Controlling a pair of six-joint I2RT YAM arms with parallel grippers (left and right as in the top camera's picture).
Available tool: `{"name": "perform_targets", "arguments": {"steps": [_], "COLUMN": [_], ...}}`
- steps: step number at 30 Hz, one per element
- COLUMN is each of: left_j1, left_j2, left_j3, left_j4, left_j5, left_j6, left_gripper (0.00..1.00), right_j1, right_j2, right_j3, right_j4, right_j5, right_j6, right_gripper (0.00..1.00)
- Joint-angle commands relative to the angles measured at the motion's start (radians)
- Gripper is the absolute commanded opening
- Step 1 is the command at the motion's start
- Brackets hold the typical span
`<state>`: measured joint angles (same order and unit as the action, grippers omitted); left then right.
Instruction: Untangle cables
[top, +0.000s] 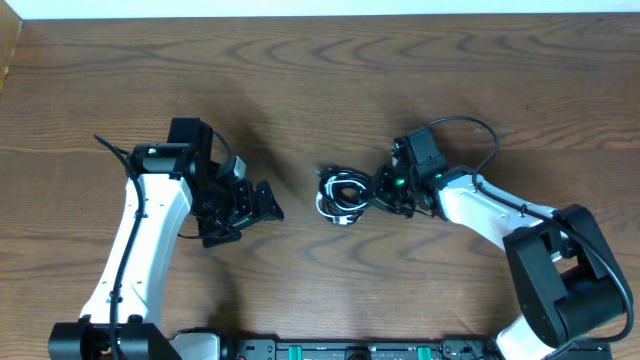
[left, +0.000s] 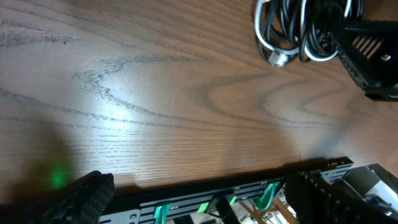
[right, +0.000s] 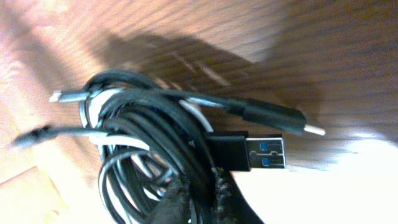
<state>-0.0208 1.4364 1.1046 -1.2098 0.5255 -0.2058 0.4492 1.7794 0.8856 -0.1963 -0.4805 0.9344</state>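
Note:
The cables (top: 343, 194) lie in one tangled bundle of black loops and a white cord at the table's middle. My right gripper (top: 384, 192) is at the bundle's right edge. In the right wrist view that gripper (right: 200, 198) is shut on black strands of the cables (right: 149, 124), with a USB plug (right: 264, 153) and a thinner plug (right: 283, 119) sticking out to the right. My left gripper (top: 266, 205) is open and holds nothing, a short way left of the bundle. From the left wrist the cables (left: 292, 31) show at top right, far from the wide-apart left gripper (left: 199, 190).
The wooden table (top: 320, 90) runs to a pale wall at the back. A black rail with green clips (top: 350, 350) lines the front edge. Both arm bases stand at the front corners, and the right arm (top: 500, 215) stretches in from the right.

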Motion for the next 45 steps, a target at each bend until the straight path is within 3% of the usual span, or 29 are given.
{"name": "perform_targets", "arguments": {"steps": [1, 18, 35, 45], "left_j1": [0.002, 0.002, 0.002, 0.002], "left_j2": [0.001, 0.001, 0.001, 0.001], "left_j3": [-0.005, -0.005, -0.005, -0.005], "left_j4": [-0.003, -0.011, 0.029, 0.116], "left_j5": [0.009, 0.040, 0.423, 0.442], "left_j6": [0.002, 0.002, 0.055, -0.058], "left_gripper": [0.94, 0.94, 0.94, 0.94], "right_j1": [0.006, -0.016, 0.003, 0.074], "right_j2": [-0.006, -0.398, -0.402, -0.403], "right_j3": [0.002, 0.019, 0.019, 0.019], "right_j4": [0.018, -0.037, -0.045, 0.072], "right_j5": [-0.050, -0.046, -0.111, -0.158], "right_j6": [-0.007, -0.102, -0.011, 0.111], "right_gripper": [0.01, 0.02, 0.01, 0.01]}}
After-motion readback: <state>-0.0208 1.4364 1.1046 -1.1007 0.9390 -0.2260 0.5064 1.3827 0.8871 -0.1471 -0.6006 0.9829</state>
